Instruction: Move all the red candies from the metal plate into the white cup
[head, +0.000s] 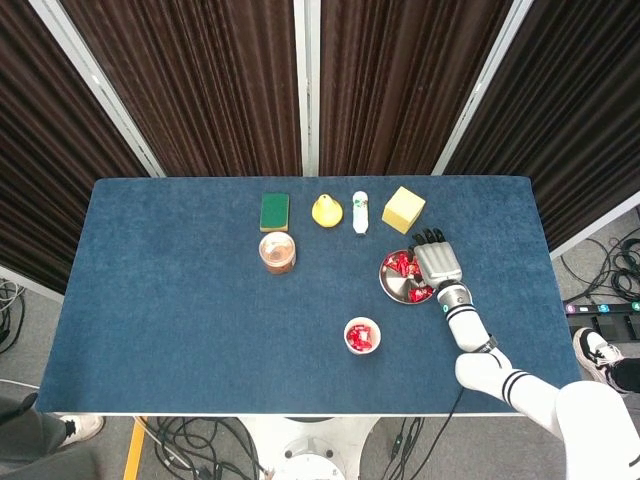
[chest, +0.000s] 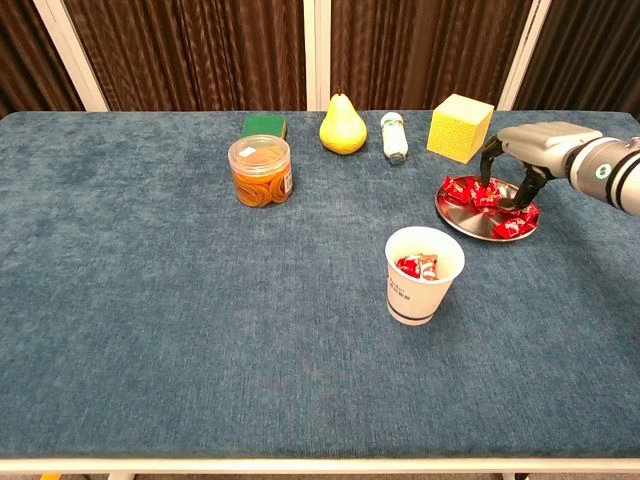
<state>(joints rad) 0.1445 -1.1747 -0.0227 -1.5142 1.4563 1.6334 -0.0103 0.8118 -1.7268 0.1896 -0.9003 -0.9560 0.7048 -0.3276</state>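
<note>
Blue-carpeted table (head: 180, 300); dark pleated curtains (head: 200, 80) behind (white frame strips between); cables (head: 190, 440) on grey floor.

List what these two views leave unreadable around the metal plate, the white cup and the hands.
- Right hand: whether its fingers hold a candy; their tips cover the red candies in the chest view, and the hand's back hides them in the head view.
- Metal plate: its right part, hidden under the hand in the head view.
- White cup: the candy count inside, too small.
- Left hand: in neither view.
</note>
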